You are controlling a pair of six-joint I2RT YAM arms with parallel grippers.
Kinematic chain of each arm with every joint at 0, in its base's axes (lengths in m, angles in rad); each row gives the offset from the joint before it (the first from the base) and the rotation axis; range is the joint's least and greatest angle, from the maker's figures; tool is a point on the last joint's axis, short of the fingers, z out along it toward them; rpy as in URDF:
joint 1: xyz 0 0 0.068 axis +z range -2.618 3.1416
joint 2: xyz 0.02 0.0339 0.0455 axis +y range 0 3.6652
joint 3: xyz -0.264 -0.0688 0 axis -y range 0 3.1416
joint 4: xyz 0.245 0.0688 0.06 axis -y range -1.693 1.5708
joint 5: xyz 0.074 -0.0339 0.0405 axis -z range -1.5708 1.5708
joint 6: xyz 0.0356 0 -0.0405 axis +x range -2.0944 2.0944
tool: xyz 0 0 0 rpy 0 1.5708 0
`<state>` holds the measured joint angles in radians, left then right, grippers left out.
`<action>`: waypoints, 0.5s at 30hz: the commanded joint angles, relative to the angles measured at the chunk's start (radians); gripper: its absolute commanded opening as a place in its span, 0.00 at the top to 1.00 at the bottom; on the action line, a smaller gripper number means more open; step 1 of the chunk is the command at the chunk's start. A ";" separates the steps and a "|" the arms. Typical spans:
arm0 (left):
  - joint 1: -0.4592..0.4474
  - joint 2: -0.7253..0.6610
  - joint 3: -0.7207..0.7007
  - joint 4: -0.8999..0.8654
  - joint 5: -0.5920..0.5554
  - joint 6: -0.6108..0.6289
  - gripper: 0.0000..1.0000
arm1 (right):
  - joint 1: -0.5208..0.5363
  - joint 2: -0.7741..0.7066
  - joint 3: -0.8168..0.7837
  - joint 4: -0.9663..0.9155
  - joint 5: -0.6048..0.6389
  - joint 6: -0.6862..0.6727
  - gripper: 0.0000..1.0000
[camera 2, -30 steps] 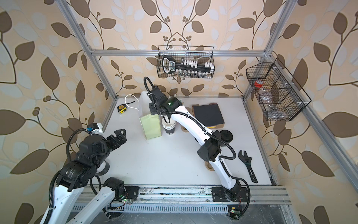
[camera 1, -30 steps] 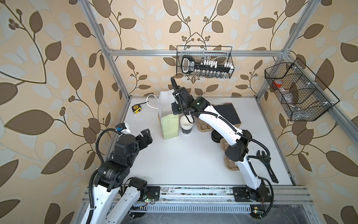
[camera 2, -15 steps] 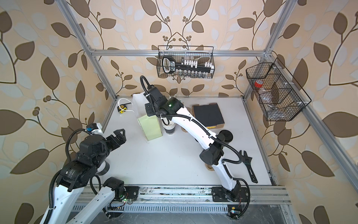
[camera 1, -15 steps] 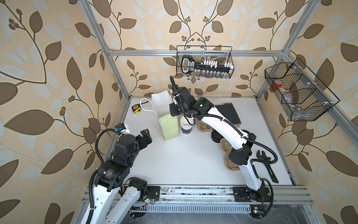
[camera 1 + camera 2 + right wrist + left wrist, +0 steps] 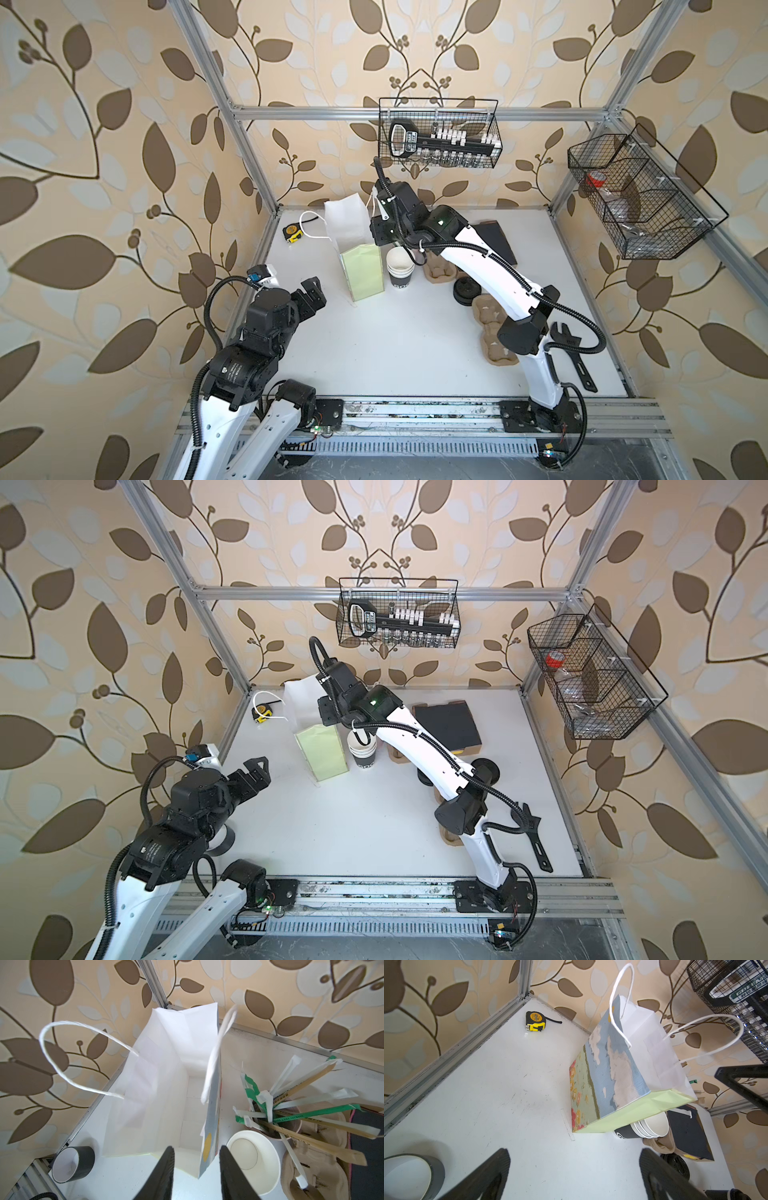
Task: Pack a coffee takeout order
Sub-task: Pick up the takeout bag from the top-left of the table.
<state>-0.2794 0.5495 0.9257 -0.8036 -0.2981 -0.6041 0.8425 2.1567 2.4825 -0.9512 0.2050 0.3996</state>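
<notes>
The right gripper (image 5: 196, 1148), jaws parted beside the top of the white paper bag (image 5: 158, 1084), has the lidless black paper cup (image 5: 252, 1155) just alongside.

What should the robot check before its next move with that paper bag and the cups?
1. White paper bag with painted side upright, mouth open: ok.
2. Bag interior empty: ok.
3. Right hand clear of bag: ok; its open jaws straddle no wall.
4. Left hand open, empty: ok.
5. Stacked black paper cups, white inside, upright beside bag: ok.
6. Top cup lidded: not ok; round black plastic lids lie apart.
</notes>
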 commanded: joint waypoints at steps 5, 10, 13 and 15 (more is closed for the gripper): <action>0.011 -0.003 -0.002 0.006 -0.038 0.015 0.01 | -0.014 0.091 0.045 0.013 -0.029 -0.051 0.63; 0.013 -0.002 -0.002 0.007 -0.038 0.017 0.01 | -0.013 0.121 0.049 0.017 0.006 -0.074 0.63; 0.013 0.000 -0.001 0.007 -0.036 0.017 0.01 | -0.018 0.139 0.063 -0.003 0.040 -0.074 0.67; 0.012 0.001 -0.001 0.007 -0.036 0.017 0.01 | -0.025 0.146 0.070 -0.017 0.053 -0.067 0.70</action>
<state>-0.2794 0.5499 0.9257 -0.8040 -0.2985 -0.6041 0.8265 2.2745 2.5183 -0.9386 0.2169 0.3489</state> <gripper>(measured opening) 0.990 0.304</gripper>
